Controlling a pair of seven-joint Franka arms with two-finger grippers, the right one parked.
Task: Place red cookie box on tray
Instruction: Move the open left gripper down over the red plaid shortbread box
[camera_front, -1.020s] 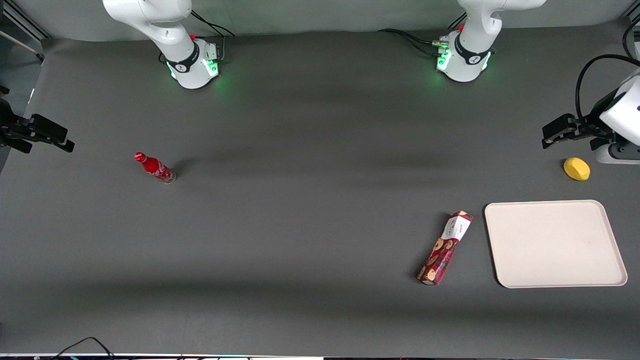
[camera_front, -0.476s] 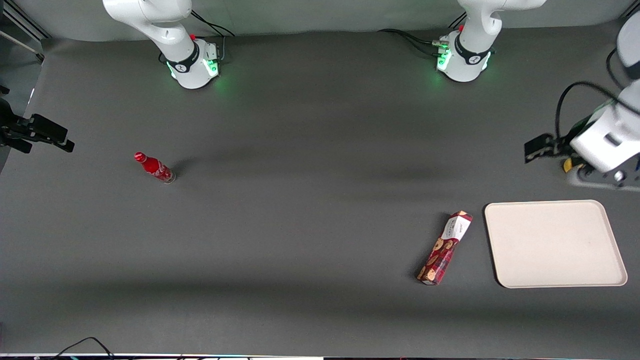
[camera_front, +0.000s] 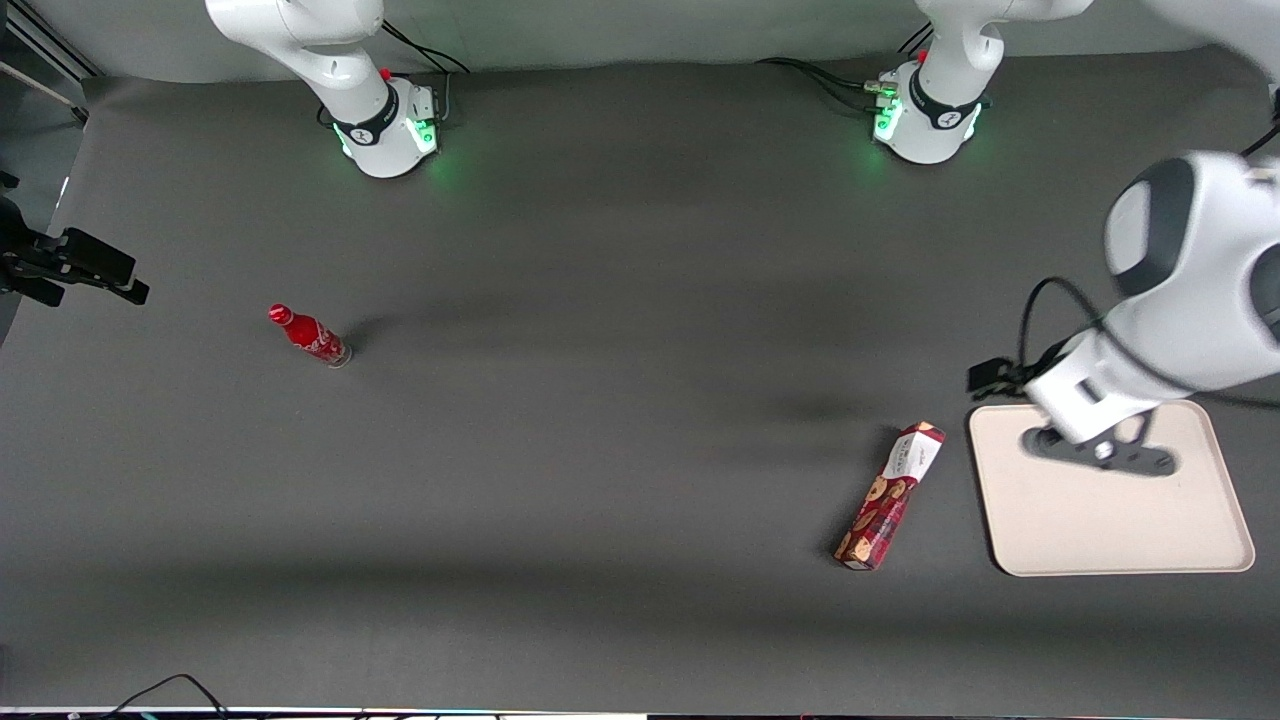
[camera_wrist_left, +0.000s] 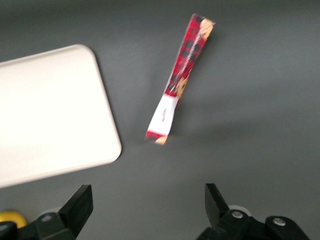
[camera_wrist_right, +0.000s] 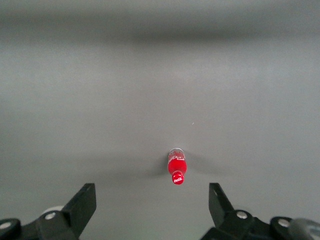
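The red cookie box (camera_front: 890, 495) lies flat on the dark table, beside the tray (camera_front: 1110, 530), with its white label end farther from the front camera. The cream-white tray holds nothing. My left gripper (camera_front: 1095, 452) hangs high over the tray's edge farther from the front camera, apart from the box. In the left wrist view the gripper (camera_wrist_left: 147, 210) is open and empty, with the box (camera_wrist_left: 181, 77) and the tray (camera_wrist_left: 50, 110) below it.
A small red bottle (camera_front: 310, 336) stands toward the parked arm's end of the table and shows in the right wrist view (camera_wrist_right: 176, 170). A yellow round object (camera_wrist_left: 11, 218) lies near the tray and is hidden by the arm in the front view.
My left arm has swung in from the table's edge near the yellow object to above the tray, now covering that object. The box and tray have not moved.
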